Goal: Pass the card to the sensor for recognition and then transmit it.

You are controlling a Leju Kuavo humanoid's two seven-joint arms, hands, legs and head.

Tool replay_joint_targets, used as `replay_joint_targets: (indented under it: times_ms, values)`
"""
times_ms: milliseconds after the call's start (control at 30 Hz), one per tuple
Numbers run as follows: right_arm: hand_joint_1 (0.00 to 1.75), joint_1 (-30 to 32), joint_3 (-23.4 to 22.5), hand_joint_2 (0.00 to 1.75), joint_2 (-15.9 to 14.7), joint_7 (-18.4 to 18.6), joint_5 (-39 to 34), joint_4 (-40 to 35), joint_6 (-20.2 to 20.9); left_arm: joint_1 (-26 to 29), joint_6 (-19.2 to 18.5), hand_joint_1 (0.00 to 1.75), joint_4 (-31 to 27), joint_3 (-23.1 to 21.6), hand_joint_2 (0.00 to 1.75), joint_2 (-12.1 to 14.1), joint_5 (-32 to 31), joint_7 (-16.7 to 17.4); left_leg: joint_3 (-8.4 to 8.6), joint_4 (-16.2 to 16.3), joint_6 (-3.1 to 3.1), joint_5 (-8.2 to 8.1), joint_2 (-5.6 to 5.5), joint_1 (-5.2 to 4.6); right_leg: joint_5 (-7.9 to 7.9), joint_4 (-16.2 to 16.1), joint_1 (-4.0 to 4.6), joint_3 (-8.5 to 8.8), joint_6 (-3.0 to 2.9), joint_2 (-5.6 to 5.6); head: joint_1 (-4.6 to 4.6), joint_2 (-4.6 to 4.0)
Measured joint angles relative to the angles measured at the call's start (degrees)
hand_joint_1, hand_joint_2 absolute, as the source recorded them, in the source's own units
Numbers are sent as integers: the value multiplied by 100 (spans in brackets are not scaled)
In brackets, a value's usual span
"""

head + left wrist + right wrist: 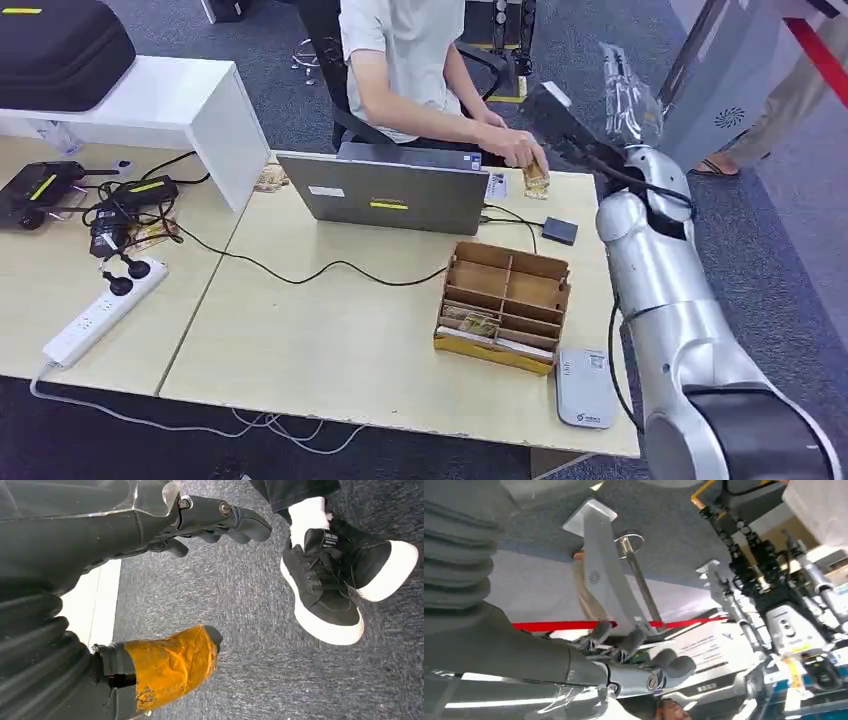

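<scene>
A seated person across the table holds a patterned card (536, 180) upright at the tabletop with one hand (515, 150), beside the laptop (395, 190). My right arm is raised over the table's right end, and my right hand (548, 108) hangs in the air just above and to the right of that card. Its fingers (634, 642) are loosely spread and hold nothing. The white card sensor (585, 388) lies flat at the table's front right corner. My left hand (200, 525) hangs low over the carpet, fingers apart and empty, its thumb (170, 662) wrapped in orange tape.
A wooden divided box (505, 300) with a few cards (470, 322) in its front slots stands left of the sensor. A small dark box (560, 230) sits behind it. A power strip (100, 310) and cables lie at the left. A person's black shoes (340, 580) are near my left hand.
</scene>
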Motion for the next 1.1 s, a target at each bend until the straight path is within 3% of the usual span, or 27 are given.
replay_joint_targets:
  times_ms: [267, 767, 867, 967, 1100]
  values:
    - [0, 16, -713, 0, -514, -140, -84, 28, -42, 12, 9, 0, 0, 2, 175, 0, 26, 13, -9, 5, 2, -2, 0, -4, 3, -1, -6, 0, 5, 2, 0, 0]
    - [0, 32, -883, 0, -597, -138, -40, 42, -50, -1, 11, 0, 0, 2, 175, 0, 26, 13, -2, 3, -1, 0, 15, -2, 4, 2, 0, -5, 3, 15, 0, 0]
    - [0, 47, -966, 0, -666, 44, -98, 46, -123, -4, 9, 0, 0, 2, 175, 0, 52, 13, -1, 6, -1, 0, 8, -3, 4, -1, 0, -7, 3, 10, 0, 0]
    - [0, 158, -1205, 0, -1000, 144, -326, 88, -243, 7, 2, 0, 0, 2, 175, 0, 103, 31, -7, 10, 0, 0, -26, -4, 3, -7, 0, 0, 6, -24, 0, 0]
    - [0, 558, -1929, 0, -1680, 94, -919, 263, -435, 30, 0, 0, 0, 11, 175, 7, 166, 98, -13, 12, 5, -2, -58, -3, 0, -27, 1, 19, 10, -55, 0, 0]
